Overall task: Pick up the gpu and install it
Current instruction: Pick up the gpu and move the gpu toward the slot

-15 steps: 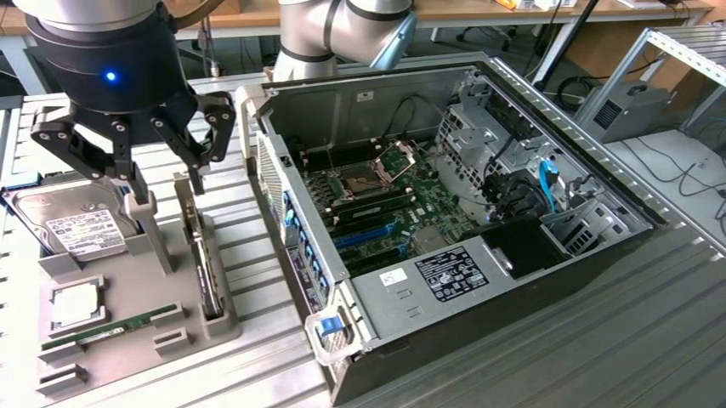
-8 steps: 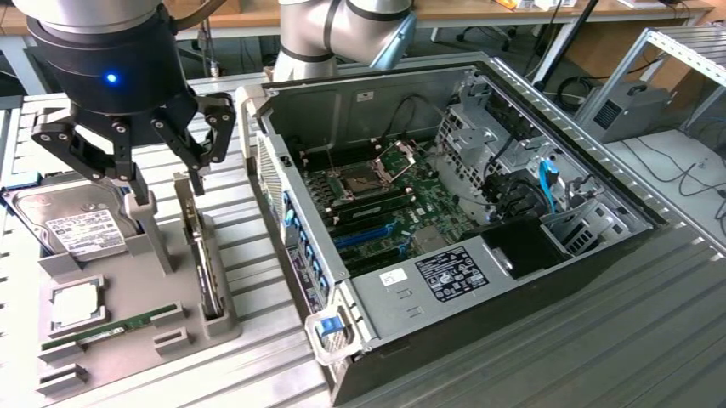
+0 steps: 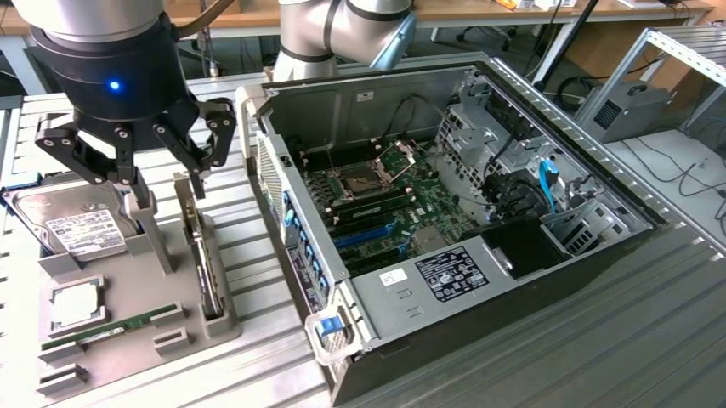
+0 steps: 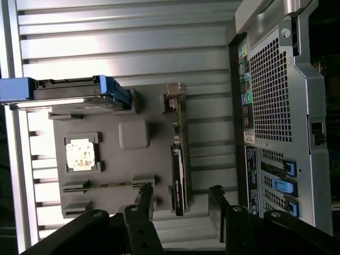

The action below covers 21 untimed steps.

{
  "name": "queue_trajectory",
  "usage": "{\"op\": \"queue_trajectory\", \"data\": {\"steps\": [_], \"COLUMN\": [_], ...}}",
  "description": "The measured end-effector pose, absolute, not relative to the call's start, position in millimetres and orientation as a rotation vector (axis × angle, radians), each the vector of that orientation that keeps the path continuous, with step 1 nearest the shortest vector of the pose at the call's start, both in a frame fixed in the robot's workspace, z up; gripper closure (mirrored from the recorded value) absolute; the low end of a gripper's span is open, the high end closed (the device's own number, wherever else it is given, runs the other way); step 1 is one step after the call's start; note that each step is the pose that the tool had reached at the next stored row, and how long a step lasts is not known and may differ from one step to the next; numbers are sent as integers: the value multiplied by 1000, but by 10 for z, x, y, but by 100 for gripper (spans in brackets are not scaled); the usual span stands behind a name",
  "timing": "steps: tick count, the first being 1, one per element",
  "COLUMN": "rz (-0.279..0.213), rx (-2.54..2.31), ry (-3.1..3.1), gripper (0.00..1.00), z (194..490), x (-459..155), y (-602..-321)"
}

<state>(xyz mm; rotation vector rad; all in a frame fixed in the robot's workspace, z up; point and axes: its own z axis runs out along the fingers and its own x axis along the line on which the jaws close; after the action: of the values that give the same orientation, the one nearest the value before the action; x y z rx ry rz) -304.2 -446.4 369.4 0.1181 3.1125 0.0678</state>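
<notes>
Pick-up step: end effector (image 3: pixel 159 180) hangs wide open over the gpu (image 3: pixel 202 255) standing on edge in its grey holder (image 3: pixel 142 289); the grasp calls for straddling it squarely.

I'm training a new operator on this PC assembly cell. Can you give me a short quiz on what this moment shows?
1. True or false: the end effector is shut on the gpu.
2. Where is the gpu? A) seated in the motherboard; B) standing on edge in the gray holder tray; C) lying flat on the table.
3. Which part lies in the gray holder tray between the hard drive and the memory stick?
Key: 1 false, the end effector is open above the gpu; 2 B; 3 the CPU.
</notes>
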Motion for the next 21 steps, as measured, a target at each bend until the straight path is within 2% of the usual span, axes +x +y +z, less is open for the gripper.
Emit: {"op": "queue_trajectory", "data": {"steps": [21], "rz": [68], "rx": [118], "ry": [3113], "gripper": [46], "z": [3494], "x": [-3042], "y": [-4464]}}
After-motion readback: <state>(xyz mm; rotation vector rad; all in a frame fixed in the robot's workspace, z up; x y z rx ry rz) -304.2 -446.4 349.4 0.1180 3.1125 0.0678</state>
